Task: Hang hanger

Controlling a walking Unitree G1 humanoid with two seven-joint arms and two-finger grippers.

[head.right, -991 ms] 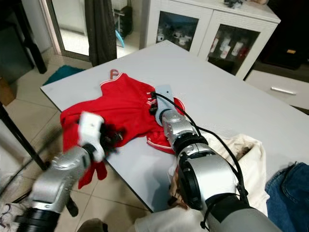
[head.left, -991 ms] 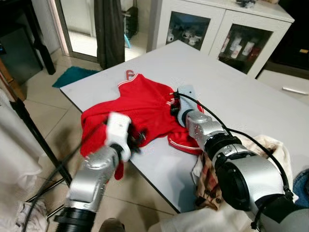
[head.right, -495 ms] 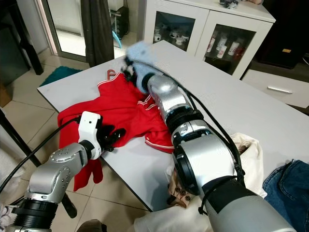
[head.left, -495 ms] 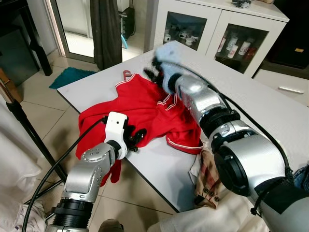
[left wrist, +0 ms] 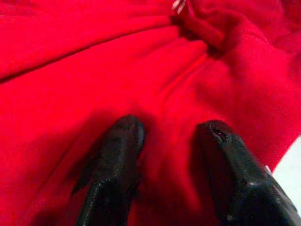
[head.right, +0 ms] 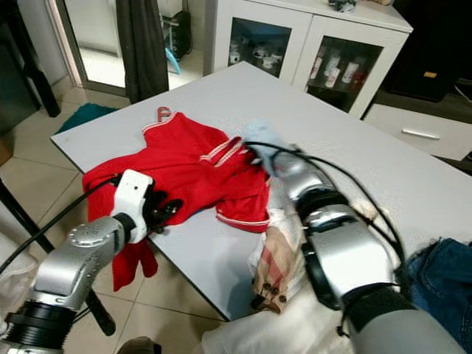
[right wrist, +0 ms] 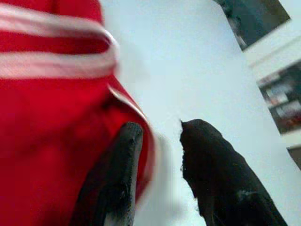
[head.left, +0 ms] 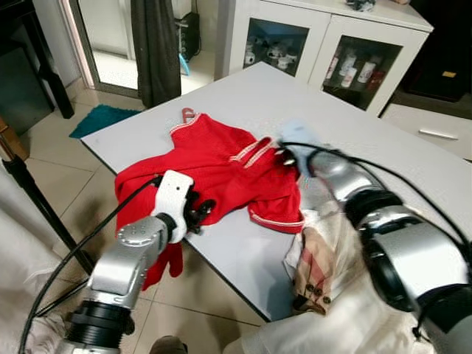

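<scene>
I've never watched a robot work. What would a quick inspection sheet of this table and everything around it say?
Surface: pale grey table, red shirt on its left side.
Job's things: red shirt, part hanging off the edge; red hanger hook pokes out of its collar.
Clutter: plaid cloth, pale fabric, denim at the near right.
Grippers: left gripper open over the shirt; right gripper open at the shirt's striped edge.
Cables: black cable along the left arm.
Surroundings: white glass-door cabinet, tiled floor, teal mat.

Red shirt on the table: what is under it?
Under the red shirt lies the grey table. A red hanger hook pokes out at the collar; the rest of the hanger is covered by the cloth.
</scene>
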